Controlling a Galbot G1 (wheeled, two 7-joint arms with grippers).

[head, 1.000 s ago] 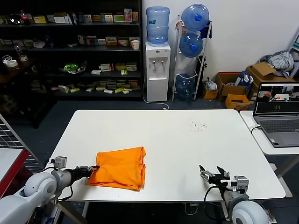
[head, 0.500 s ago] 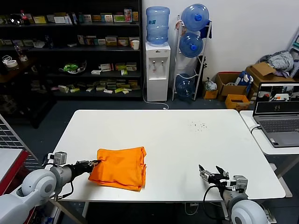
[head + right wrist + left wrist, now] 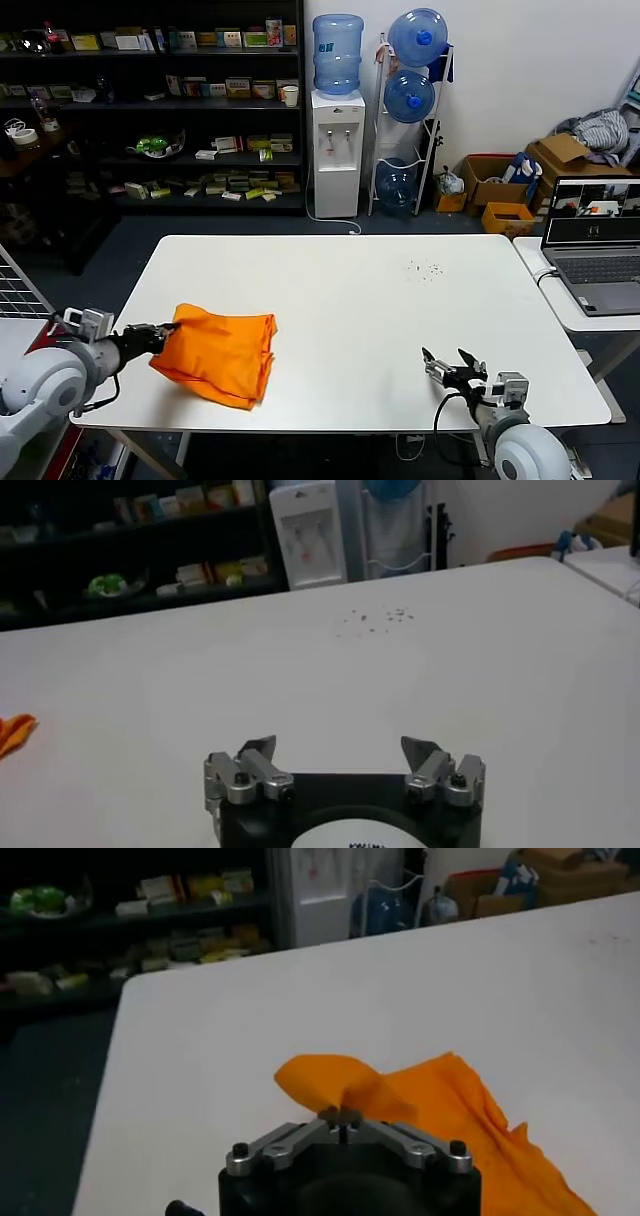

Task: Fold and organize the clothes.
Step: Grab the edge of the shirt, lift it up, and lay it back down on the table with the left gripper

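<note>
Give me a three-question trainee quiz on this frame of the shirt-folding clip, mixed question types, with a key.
1. True or false: the left hand is shut on the edge of the folded orange T-shirt.
2. Multiple choice: where is the right hand?
A. Gripping the shirt's far corner
B. Open above the white table near its front edge, apart from the shirt
C. Resting on the laptop
3. Short answer: toward which side of the table does the shirt lie?

Key:
1. True; the left wrist view shows its fingers pinched on orange fabric.
2. B
3. The robot's left, near the front-left corner.
</note>
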